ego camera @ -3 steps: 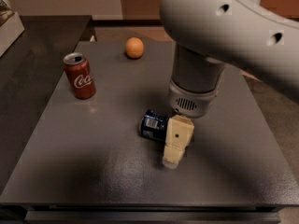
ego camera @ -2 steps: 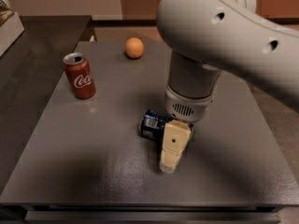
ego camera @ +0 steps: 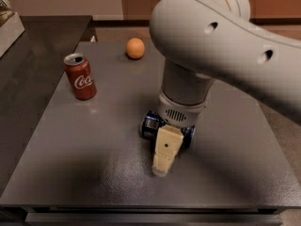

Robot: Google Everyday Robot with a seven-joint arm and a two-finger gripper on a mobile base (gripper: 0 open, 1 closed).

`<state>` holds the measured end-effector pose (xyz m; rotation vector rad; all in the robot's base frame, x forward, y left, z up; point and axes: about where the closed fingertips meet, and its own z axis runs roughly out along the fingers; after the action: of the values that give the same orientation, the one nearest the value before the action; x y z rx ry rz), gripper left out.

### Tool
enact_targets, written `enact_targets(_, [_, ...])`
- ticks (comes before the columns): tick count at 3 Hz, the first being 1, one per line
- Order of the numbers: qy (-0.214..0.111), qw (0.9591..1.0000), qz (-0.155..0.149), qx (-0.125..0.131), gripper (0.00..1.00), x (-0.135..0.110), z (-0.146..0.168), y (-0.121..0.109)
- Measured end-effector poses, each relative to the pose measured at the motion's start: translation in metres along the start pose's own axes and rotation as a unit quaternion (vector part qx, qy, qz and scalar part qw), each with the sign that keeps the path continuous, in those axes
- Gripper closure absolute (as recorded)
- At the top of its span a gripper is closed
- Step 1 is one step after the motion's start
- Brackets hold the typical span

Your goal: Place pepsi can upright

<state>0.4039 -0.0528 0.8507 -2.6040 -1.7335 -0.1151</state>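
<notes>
The pepsi can point(ego camera: 151, 125) is dark blue and lies on its side near the middle of the dark grey table point(ego camera: 84, 168). Only its left end and a sliver at the right show; the rest is hidden behind the gripper. My gripper point(ego camera: 165, 149) hangs from the big white arm point(ego camera: 221, 46) and reaches down right at the can, with its cream front part in front of the can's middle, low over the table.
A red Coca-Cola can point(ego camera: 81, 76) stands upright at the back left. An orange point(ego camera: 135, 48) lies at the far edge. A darker counter point(ego camera: 28, 79) with a pale box point(ego camera: 8, 28) adjoins the table's left side.
The arm and gripper have shifted a little to the left and lower, toward the camera, over the pepsi can. The can itself has not moved.
</notes>
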Motion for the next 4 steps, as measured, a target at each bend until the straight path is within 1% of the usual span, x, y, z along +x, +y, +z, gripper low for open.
enact_targets(2, [0.006,0.9997,-0.003,-0.024,0.0,0.006,-0.001,0.006])
enact_targets(4, [-0.001,0.9993,-0.002,-0.037,0.0,0.006,0.001,0.014])
